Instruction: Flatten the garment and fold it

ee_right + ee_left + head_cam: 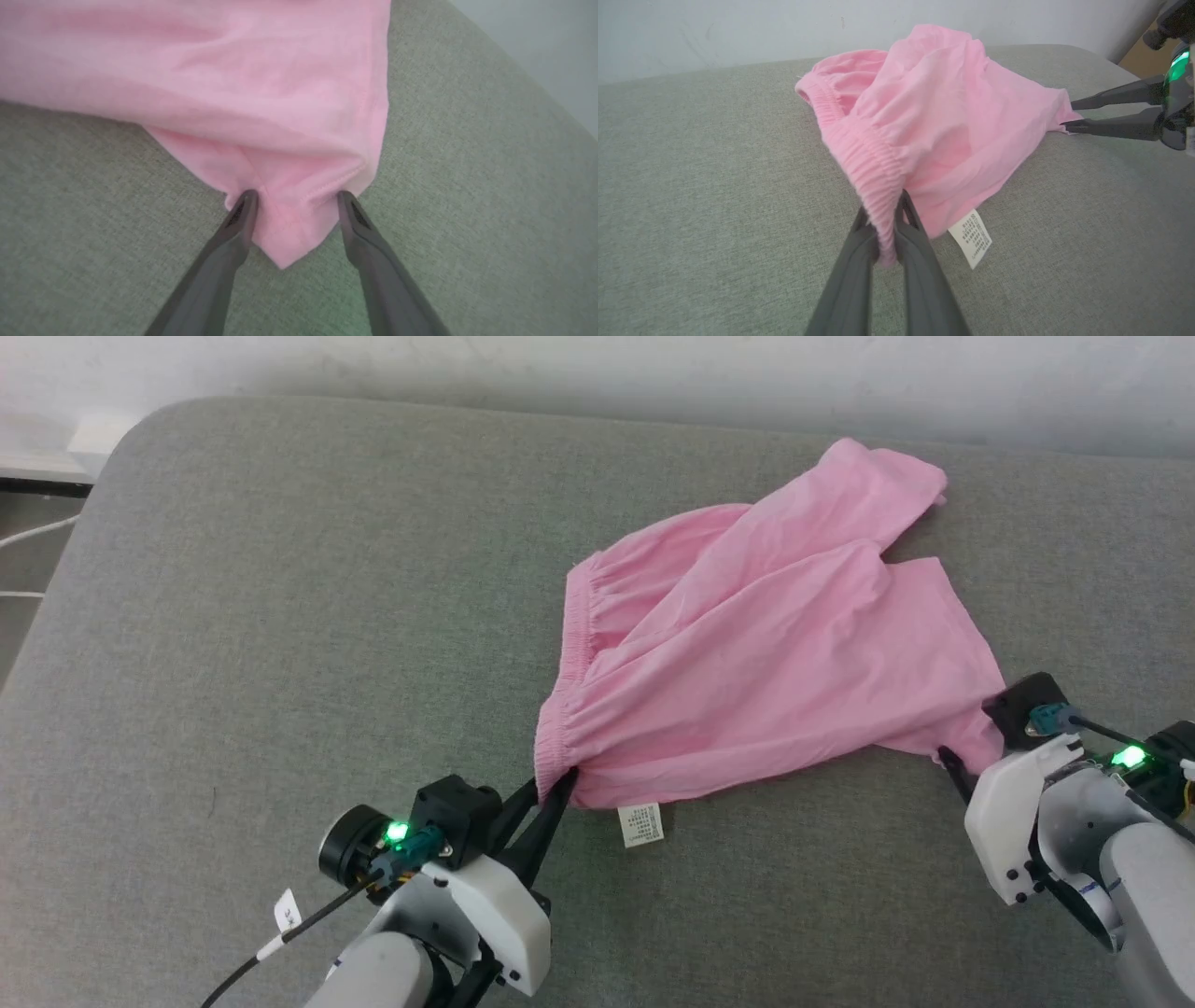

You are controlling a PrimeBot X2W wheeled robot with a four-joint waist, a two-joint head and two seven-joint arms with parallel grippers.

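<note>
Thin pink shorts [766, 644], gathered waistband [873, 168] pinched by left gripper [558, 782]; white label [640, 824] print unreadable. Right gripper [296, 196] jaws spread astride hem corner [285, 242].

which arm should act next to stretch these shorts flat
Right. The left gripper is shut on the waistband, while the right gripper stands open with the leg hem corner between its fingers; it probably just needs to close, then pull outward.
</note>
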